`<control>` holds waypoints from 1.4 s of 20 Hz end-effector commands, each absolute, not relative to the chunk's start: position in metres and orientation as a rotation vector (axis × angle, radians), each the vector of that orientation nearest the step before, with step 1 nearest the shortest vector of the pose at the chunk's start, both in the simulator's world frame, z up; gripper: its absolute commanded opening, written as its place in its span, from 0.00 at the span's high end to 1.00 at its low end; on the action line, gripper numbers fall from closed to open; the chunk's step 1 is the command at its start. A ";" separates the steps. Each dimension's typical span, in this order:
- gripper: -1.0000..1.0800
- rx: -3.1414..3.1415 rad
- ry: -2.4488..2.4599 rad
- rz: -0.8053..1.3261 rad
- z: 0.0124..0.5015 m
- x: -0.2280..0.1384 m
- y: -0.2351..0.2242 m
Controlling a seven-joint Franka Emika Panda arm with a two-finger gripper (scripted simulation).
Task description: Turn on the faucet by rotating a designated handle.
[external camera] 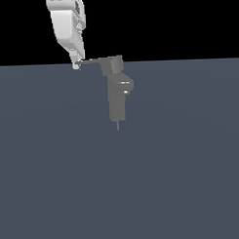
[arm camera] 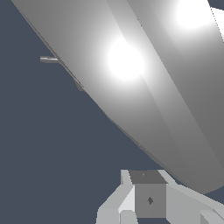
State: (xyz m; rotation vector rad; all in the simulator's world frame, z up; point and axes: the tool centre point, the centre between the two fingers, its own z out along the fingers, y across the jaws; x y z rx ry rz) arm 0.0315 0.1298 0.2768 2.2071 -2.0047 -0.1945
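You are looking at the faucet [external camera: 117, 99] standing just above the middle of the exterior view, an upright grey column with a rounded bulge on its right side and a thin pin beneath it. The handle [external camera: 95, 61] is reaching out from the cap on top toward the exterior view's left, lying roughly level along the horizon line.

Your gripper [external camera: 76, 65] is coming down from the upper left of the frame and is sitting right at the lever's narrow tip; contact looks likely, though the render is too small for you to be sure. You cannot tell whether the jaws are open or closed: the fingertips are merging into one pale blob there.

In the wrist view a broad, glaring grey surface, probably the handle [arm camera: 144, 83] seen very close, is filling most of the picture, with the gripper's own parts showing low in the frame.

So the approach appears done. How far the lever is already rotated you cannot judge; the turning is seemingly what remains.
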 end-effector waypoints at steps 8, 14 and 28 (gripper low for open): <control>1.00 2.207 -2.004 -0.195 0.282 0.013 0.110; 1.00 2.209 -2.004 -0.195 0.286 0.000 0.096; 1.00 2.212 -2.005 -0.195 0.295 -0.031 0.062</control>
